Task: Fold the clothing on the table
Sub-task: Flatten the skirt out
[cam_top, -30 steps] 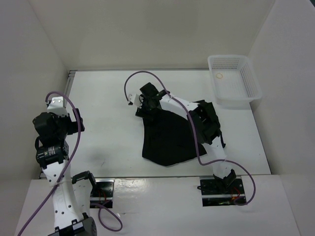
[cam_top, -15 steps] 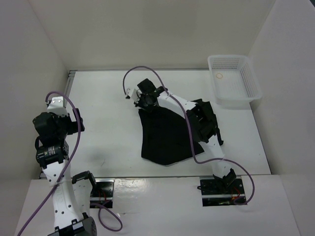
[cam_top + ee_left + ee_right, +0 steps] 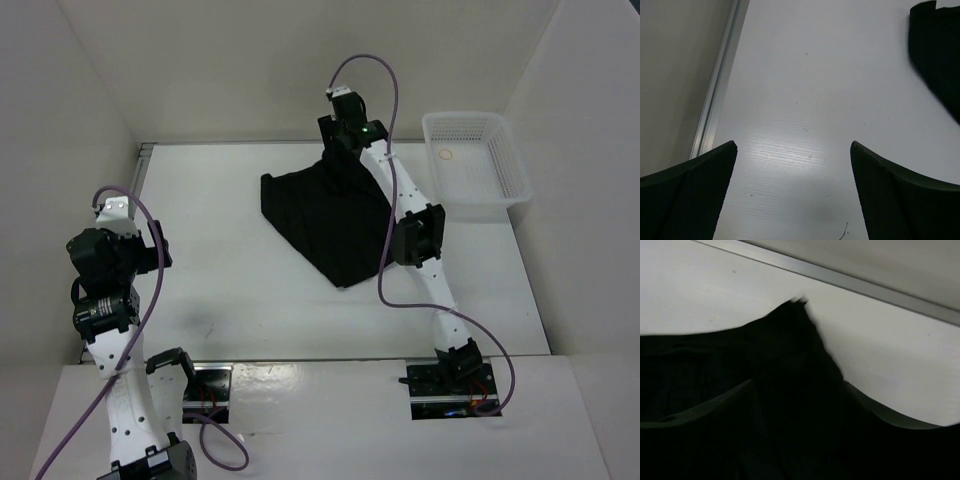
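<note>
The clothing, a black skirt, lies on the white table, reaching from the far middle down to a point near the centre. My right arm stretches to the table's far edge, and my right gripper sits over the skirt's far corner. In the right wrist view the black fabric fills the space between and beneath the fingers of the right gripper, which stand wide apart. The left gripper hangs at the left side, open over bare table, with only the skirt's edge in its view.
A white mesh basket stands at the far right corner with a small ring in it. The metal rim of the table runs along the far edge and along the left edge. White walls enclose three sides.
The right arm has swung from the middle left of the skirt to the far edge, dragging the skirt away from me and toward the back. The left arm has stayed still.
</note>
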{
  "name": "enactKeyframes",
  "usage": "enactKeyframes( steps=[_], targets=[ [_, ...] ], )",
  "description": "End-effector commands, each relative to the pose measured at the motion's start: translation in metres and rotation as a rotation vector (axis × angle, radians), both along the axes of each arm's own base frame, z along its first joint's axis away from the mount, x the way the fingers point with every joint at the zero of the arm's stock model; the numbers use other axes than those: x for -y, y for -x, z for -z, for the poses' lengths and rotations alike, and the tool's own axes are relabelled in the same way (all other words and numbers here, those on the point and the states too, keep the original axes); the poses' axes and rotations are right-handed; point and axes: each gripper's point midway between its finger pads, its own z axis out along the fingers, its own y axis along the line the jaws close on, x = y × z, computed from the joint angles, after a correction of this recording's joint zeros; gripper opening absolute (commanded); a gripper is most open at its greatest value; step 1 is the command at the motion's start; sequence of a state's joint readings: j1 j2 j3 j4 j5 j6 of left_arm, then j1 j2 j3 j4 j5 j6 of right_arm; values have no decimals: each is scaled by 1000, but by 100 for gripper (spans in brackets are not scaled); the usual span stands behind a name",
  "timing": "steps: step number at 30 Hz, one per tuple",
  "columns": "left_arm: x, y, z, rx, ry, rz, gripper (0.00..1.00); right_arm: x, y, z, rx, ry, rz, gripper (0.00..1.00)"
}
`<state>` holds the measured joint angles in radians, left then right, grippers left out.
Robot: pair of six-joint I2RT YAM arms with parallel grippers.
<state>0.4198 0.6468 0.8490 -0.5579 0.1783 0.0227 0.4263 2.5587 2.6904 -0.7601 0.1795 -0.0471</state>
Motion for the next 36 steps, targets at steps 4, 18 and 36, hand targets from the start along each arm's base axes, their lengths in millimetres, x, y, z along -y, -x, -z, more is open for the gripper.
enactKeyframes(
  steps=[4, 18, 36],
  targets=[
    [0, -3, -19, 47, -25, 10, 100, -18, 44, 0, -118, 22, 18, 78],
    [3, -3, -16, 39, -22, 31, 100, -54, 112, 9, -306, 53, -249, 76],
    [4, 0, -21, 56, -30, 31, 100, -10, 157, -35, 107, -19, -95, 87]
  ],
)
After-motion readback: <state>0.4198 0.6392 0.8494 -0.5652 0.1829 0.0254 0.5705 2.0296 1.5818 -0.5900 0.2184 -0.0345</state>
